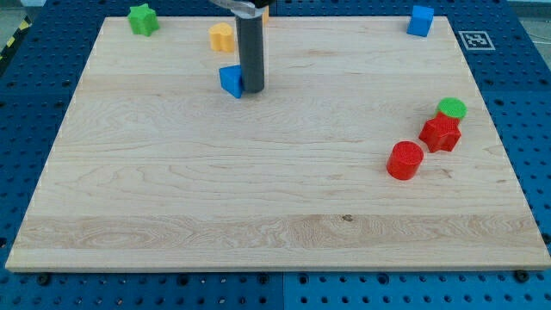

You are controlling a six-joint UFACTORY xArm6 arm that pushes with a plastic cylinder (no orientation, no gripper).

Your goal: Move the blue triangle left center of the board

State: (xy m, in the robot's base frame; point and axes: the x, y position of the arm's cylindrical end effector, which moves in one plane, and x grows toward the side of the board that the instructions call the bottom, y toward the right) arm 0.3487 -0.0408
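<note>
The blue triangle [230,80] lies on the wooden board [258,198], left of centre in the upper part of the view. My dark rod comes down from the view's top, and my tip [251,89] touches the triangle's right side. The rod hides the triangle's right edge.
A yellow block [222,36] sits just above the triangle. A green star-like block [143,18] is at the top left, a blue cube [420,20] at the top right. At the right are a green cylinder [451,108], a red star-like block [441,132] and a red cylinder [405,160].
</note>
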